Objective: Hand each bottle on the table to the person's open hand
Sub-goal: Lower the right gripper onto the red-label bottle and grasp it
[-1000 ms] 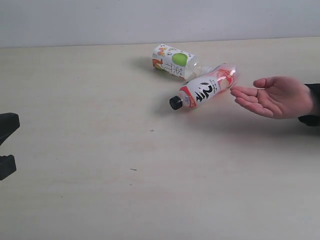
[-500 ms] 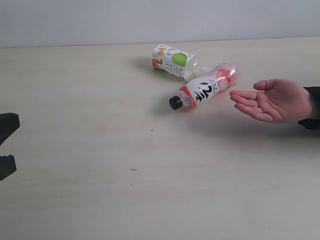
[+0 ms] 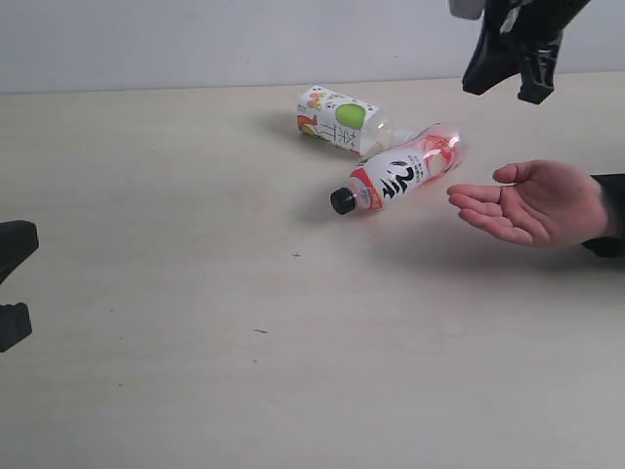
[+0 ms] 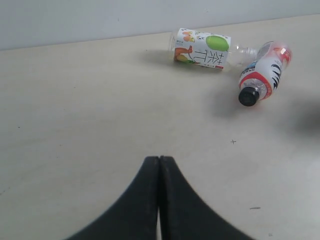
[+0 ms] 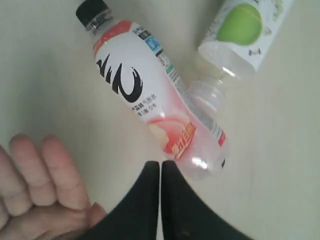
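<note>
A red-and-white bottle (image 3: 395, 176) with a black cap lies on its side on the pale table (image 3: 195, 322). Its base end is nearest the person's open hand (image 3: 532, 203). Behind it lies the white bottle with a green apple picture (image 3: 339, 119), their ends close together. My right gripper (image 3: 506, 90) hangs shut and empty above the table, over the hand and the red bottle's base (image 5: 200, 155). My left gripper (image 4: 159, 159) is shut and empty, above the table and far from both bottles. The blue-and-white bottle is out of view.
The person's dark sleeve (image 3: 610, 210) enters from the right edge. A pale wall (image 3: 195, 39) runs along the table's far edge. Dark parts of my left arm (image 3: 14, 244) show at the left edge. Bare table lies between my left gripper and the bottles.
My right gripper has come into the exterior view at the top right, above the hand. The hand has drifted slightly lower. The bottles and left arm stay put.
</note>
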Controlling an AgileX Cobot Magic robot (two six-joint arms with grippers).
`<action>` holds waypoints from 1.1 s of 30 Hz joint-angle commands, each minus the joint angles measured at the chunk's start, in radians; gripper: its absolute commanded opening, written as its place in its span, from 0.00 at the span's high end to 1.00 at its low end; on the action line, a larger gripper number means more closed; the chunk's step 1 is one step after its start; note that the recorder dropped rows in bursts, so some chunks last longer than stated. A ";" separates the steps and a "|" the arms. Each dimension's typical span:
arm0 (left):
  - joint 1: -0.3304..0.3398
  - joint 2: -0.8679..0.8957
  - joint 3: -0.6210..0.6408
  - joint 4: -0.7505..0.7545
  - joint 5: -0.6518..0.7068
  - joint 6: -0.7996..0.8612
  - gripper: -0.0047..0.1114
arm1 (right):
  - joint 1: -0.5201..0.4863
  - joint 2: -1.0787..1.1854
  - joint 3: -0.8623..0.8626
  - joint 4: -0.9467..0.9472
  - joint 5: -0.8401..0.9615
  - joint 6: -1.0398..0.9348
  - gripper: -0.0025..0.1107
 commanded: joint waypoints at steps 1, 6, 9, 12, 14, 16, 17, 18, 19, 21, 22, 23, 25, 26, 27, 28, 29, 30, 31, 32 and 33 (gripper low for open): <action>0.001 -0.005 0.005 -0.007 -0.003 -0.008 0.96 | 0.064 0.087 -0.065 0.008 -0.007 -0.120 0.85; 0.001 -0.005 0.005 -0.007 -0.003 -0.008 0.96 | 0.182 0.158 -0.084 -0.109 -0.091 -0.174 0.45; 0.001 -0.005 0.005 -0.007 -0.003 -0.008 0.96 | 0.207 0.169 -0.084 -0.112 -0.127 -0.174 0.31; 0.001 -0.005 0.005 -0.007 -0.003 -0.008 0.96 | 0.217 0.174 -0.084 -0.117 -0.139 -0.174 0.28; 0.001 -0.005 0.005 -0.007 -0.003 -0.008 0.96 | 0.218 0.178 -0.084 -0.148 -0.135 -0.174 0.28; 0.001 -0.005 0.005 -0.007 -0.003 -0.008 0.96 | 0.218 0.192 -0.084 -0.197 -0.127 -0.174 0.28; 0.001 -0.005 0.005 -0.007 -0.003 -0.008 0.96 | 0.218 0.210 -0.084 -0.220 -0.127 -0.176 0.28; 0.001 -0.005 0.005 -0.007 -0.003 -0.008 0.96 | 0.218 0.219 -0.084 -0.223 -0.127 -0.183 0.28; 0.001 -0.005 0.005 -0.007 -0.003 -0.008 0.96 | 0.218 0.236 -0.084 -0.224 -0.131 -0.194 0.28; 0.001 -0.005 0.005 -0.007 -0.003 -0.008 0.96 | 0.218 0.253 -0.084 -0.224 -0.133 -0.194 0.28; 0.001 -0.005 0.005 -0.007 -0.003 -0.008 0.96 | 0.218 0.258 -0.084 -0.224 -0.135 -0.202 0.28; 0.001 -0.005 0.005 -0.007 -0.003 -0.008 0.96 | 0.218 0.260 -0.084 -0.224 -0.135 -0.202 0.28; 0.001 -0.005 0.005 -0.007 -0.003 -0.008 0.96 | 0.218 0.268 -0.084 -0.224 -0.144 -0.202 0.28; 0.001 -0.005 0.005 -0.007 -0.003 -0.008 0.96 | 0.218 0.271 -0.084 -0.224 -0.146 -0.202 0.27; 0.001 -0.005 0.005 -0.007 -0.003 -0.008 0.96 | 0.218 0.283 -0.084 -0.224 -0.154 -0.202 0.27; 0.001 -0.005 0.005 -0.007 -0.003 -0.008 0.96 | 0.219 0.288 -0.084 -0.224 -0.164 -0.202 0.26; 0.001 -0.005 0.005 -0.007 -0.003 -0.008 0.96 | 0.219 0.294 -0.084 -0.224 -0.172 -0.204 0.24; 0.001 -0.005 0.005 -0.007 -0.003 -0.008 0.96 | 0.219 0.299 -0.084 -0.224 -0.173 -0.204 0.23; 0.001 -0.005 0.005 -0.007 -0.003 -0.008 0.96 | 0.219 0.304 -0.084 -0.224 -0.179 -0.204 0.22; 0.001 -0.005 0.005 -0.007 -0.003 -0.008 0.96 | 0.219 0.312 -0.084 -0.224 -0.181 -0.204 0.21; 0.001 -0.005 0.005 -0.007 -0.003 -0.008 0.96 | 0.219 0.317 -0.084 -0.224 -0.181 -0.204 0.21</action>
